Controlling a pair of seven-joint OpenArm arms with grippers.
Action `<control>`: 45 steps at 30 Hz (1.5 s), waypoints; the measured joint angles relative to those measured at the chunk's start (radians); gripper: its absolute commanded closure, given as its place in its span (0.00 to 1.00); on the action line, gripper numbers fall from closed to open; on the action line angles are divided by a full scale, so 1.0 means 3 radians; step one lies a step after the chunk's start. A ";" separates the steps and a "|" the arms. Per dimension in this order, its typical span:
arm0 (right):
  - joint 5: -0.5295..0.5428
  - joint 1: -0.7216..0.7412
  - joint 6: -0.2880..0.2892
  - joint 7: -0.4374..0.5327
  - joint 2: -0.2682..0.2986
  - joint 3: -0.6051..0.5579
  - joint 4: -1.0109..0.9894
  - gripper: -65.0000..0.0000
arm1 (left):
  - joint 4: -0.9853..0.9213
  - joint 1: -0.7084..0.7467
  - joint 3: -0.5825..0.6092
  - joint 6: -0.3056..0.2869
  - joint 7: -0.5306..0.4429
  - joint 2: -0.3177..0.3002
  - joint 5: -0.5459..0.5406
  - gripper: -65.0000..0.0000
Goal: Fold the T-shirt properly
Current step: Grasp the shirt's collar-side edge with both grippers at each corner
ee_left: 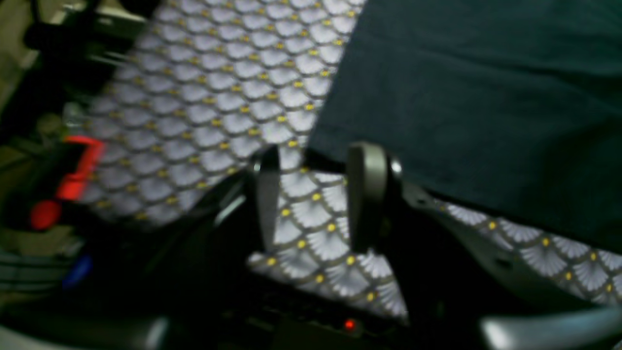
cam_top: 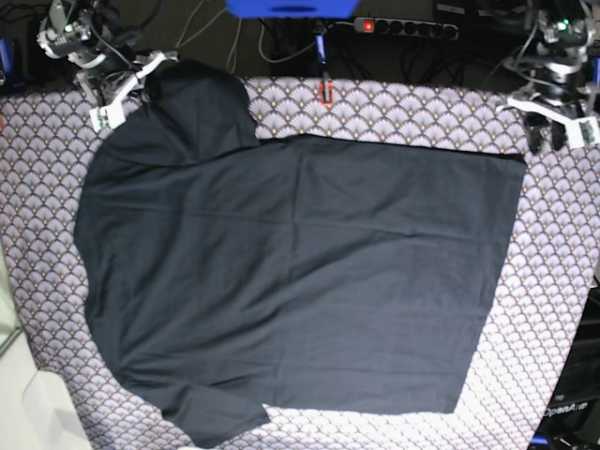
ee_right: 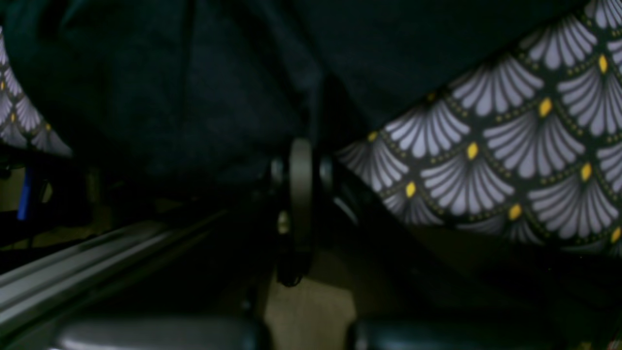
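My right tool (ee_right: 301,194) is pressed together on the T-shirt's (cam_top: 300,272) sleeve; my left tool (ee_left: 316,194) stands spread by its hem corner. Shirt lies flat on the counter (cam_top: 553,281): soft, limp; grip edges.

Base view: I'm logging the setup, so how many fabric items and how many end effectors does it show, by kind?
Black T-shirt: 1
Scallop-patterned cloth: 1
End effectors: 2, the left end effector and the right end effector
Total: 4
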 measured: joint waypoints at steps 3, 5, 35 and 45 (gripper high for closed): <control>0.0009 -0.0001 0.0001 -0.0001 0.0008 0.0000 0.0000 1.00 | -0.0262 -0.0212 -0.0084 0.0094 -0.0006 0.0057 0.0041 0.65; 0.0009 0.0000 0.0001 -0.0001 0.0009 0.0000 -0.0001 1.00 | -0.0397 -0.0276 -0.0085 0.0048 -0.0006 0.0062 0.0032 0.65; -0.0004 0.0000 0.0001 -0.0015 0.0122 0.0000 -0.0006 1.00 | -0.1483 -0.1087 -0.0181 0.0051 -0.0025 0.0080 0.0033 0.47; -0.0003 0.0000 0.0000 -0.0017 0.0127 0.0000 -0.0006 1.00 | -0.1587 -0.1155 -0.0178 0.0057 -0.0034 0.0080 0.0023 0.49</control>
